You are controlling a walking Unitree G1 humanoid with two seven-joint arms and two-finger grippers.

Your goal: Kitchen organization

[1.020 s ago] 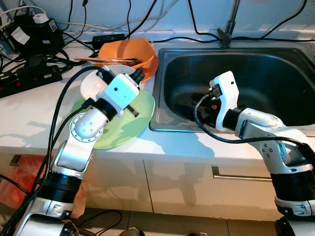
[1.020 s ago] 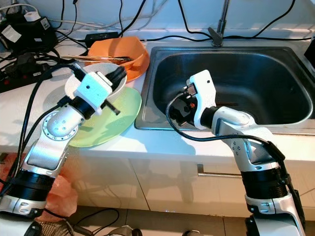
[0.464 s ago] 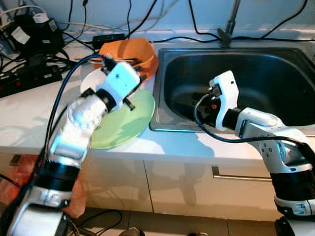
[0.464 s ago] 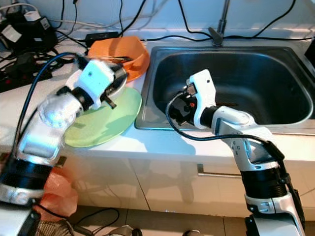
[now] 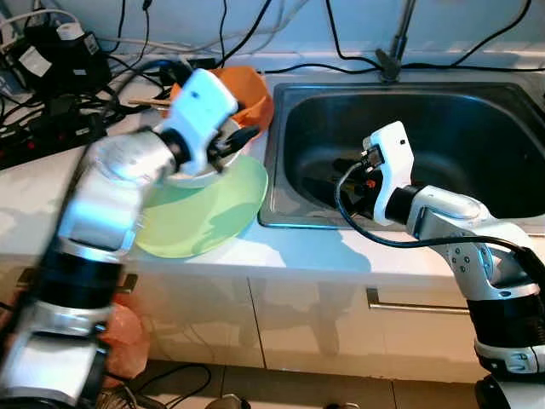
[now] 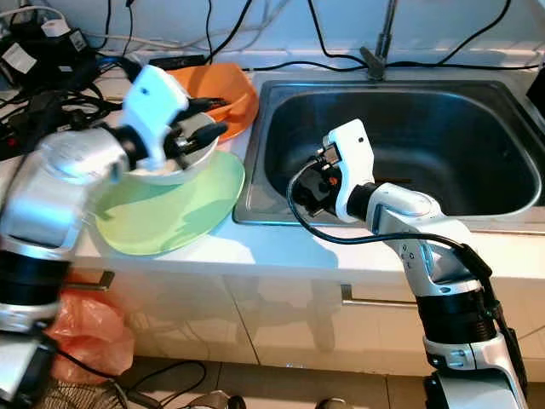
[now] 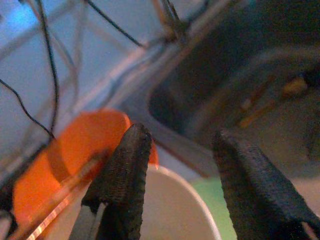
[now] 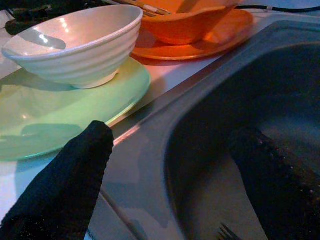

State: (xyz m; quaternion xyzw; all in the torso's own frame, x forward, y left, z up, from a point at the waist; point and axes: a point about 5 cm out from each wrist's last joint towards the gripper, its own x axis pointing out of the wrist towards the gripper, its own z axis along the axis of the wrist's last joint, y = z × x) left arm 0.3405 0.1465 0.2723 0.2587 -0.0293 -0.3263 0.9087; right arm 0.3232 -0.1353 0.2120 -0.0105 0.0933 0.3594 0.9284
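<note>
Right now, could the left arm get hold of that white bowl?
Probably yes. The left end effector hangs open right over the white bowl, which sits on the green plate, and nothing lies between them.

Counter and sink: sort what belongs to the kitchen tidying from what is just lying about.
Job:
white bowl
green plate
orange bowl
chopsticks
sink
left pincer, open over the white bowl
right pincer, open at the sink

Lying about:
power strips
cables
</note>
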